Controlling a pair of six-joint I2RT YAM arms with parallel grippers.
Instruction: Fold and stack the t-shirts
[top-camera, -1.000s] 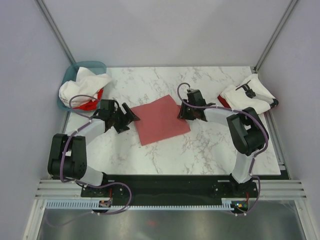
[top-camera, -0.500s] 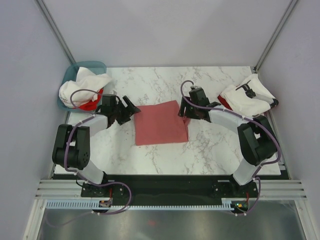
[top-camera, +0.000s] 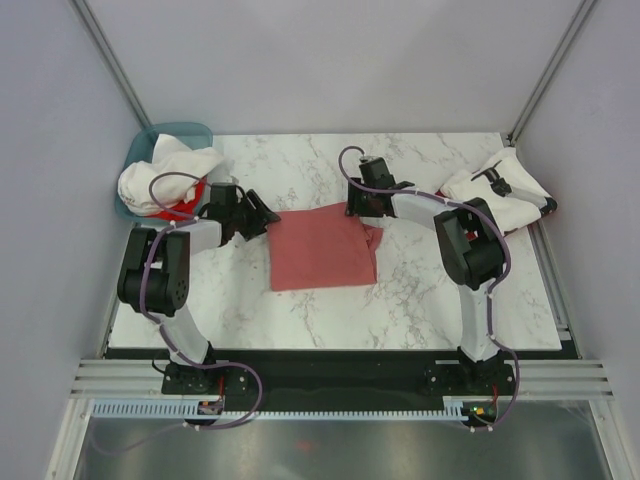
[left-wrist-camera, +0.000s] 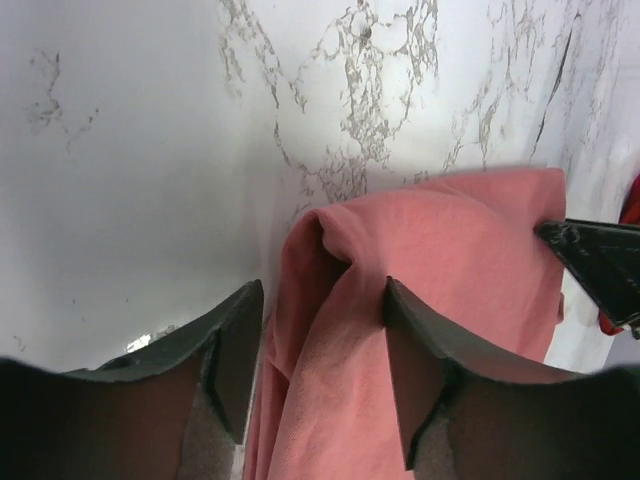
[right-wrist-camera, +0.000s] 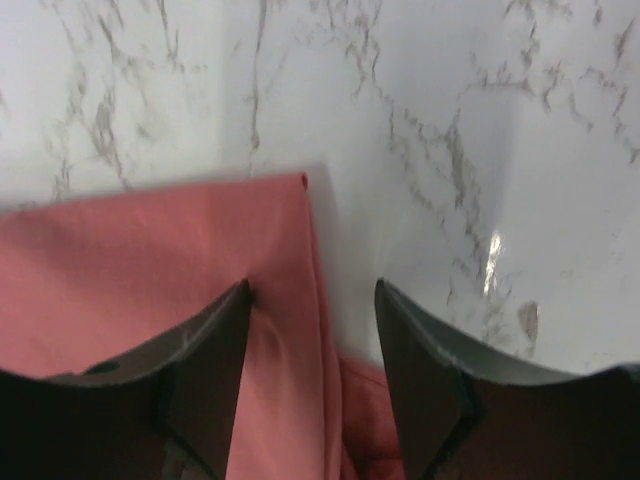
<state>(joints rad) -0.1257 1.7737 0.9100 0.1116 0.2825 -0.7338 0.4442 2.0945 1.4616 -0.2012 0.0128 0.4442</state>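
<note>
A white marble-patterned bench with grey veins (left-wrist-camera: 130, 150) fills the upper half and the left of the frame. From the bottom edge rise the two dark fingers (left-wrist-camera: 225, 370) of the left pincer (left-wrist-camera: 322, 300), standing apart. A dusty salmon-pink cotton t-shirt (left-wrist-camera: 450, 260) lies on the bench from lower centre out to the right. Its cloth fills the gap between the fingers and humps into a soft ridge just above their tips. The shirt's far edge runs nearly straight towards the upper right. At the right edge a black pointed part (left-wrist-camera: 600, 262) overlaps the shirt, with a sliver of bright red (left-wrist-camera: 632, 200) above it, too small to identify.
</note>
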